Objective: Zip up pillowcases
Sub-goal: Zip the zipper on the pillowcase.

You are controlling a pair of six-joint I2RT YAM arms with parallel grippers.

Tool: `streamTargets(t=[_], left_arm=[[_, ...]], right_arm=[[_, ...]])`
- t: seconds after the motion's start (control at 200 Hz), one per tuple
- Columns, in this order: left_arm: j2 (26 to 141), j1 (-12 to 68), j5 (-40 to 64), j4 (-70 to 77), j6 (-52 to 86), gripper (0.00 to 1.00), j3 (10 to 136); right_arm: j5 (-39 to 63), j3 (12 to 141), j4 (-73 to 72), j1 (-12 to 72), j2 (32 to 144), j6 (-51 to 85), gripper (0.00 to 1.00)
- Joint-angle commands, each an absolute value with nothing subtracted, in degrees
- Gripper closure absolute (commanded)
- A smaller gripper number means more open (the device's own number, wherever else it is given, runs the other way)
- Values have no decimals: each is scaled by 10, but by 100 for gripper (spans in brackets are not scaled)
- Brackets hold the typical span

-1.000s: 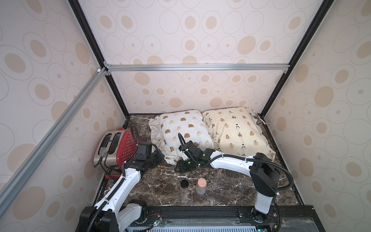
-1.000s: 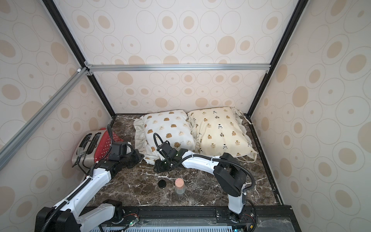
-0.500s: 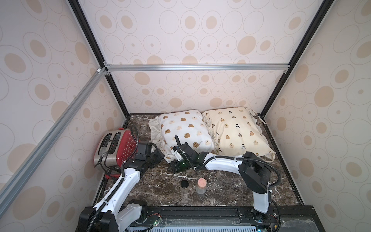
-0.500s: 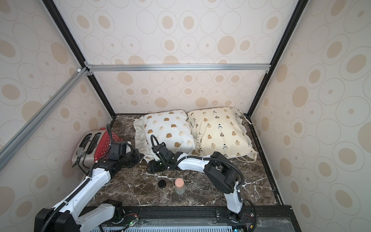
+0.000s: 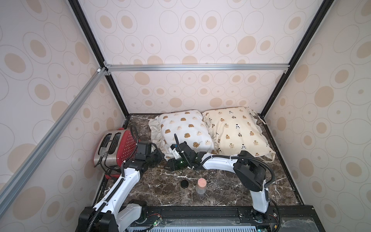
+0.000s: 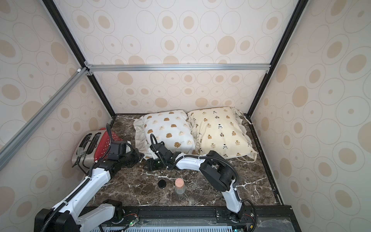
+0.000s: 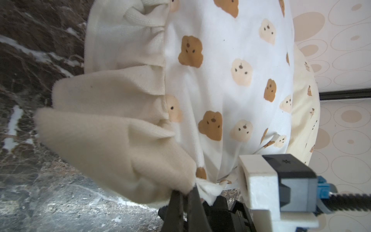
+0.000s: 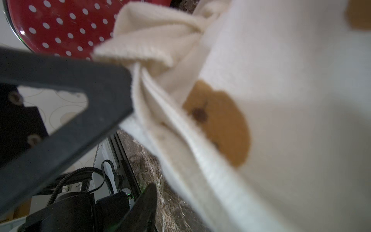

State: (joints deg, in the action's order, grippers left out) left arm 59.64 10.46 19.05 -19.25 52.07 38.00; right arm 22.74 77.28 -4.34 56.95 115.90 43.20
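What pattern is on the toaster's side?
The toaster is red with white dots, clearest in the right wrist view.

In both top views the two arms cover the near edge of the white pillowcase (image 5: 184, 130), so its opening is hidden, as are the fingertips of the left hand (image 5: 161, 156) and the right hand (image 5: 170, 161). The right arm also hides part of the cream pillowcase (image 5: 234, 128)'s near edge.

In the left wrist view the picture's edge cuts off the left hand's fingers (image 7: 176, 206) just below their tips.

The right wrist view is blurred. The hem is soft, and one of the right hand's fingers (image 8: 100, 96) touches it. The toaster (image 8: 60, 26) is cut off there.

What is inside the black-lidded jar (image 5: 184, 186) and the pink-topped jar (image 5: 201, 185) is too small to tell.
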Motion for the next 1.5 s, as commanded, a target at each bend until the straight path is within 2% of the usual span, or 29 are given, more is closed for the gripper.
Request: streamTargets(t=[0.0, 0.396, 0.906, 1.377, 1.497], left_arm=[[586, 107, 191, -199, 528, 100, 401], [587, 107, 192, -194, 529, 100, 399], [589, 107, 192, -191, 526, 100, 397], [591, 108, 173, -196, 514, 100, 395], [590, 108, 163, -199, 511, 100, 396]], right_arm=[[227, 791, -65, 565, 1174, 431, 54], [220, 803, -88, 556, 1178, 431, 59], [214, 808, -88, 547, 1183, 447, 72], [219, 818, -65, 547, 1179, 453, 98], [226, 817, -62, 547, 1179, 458, 100]])
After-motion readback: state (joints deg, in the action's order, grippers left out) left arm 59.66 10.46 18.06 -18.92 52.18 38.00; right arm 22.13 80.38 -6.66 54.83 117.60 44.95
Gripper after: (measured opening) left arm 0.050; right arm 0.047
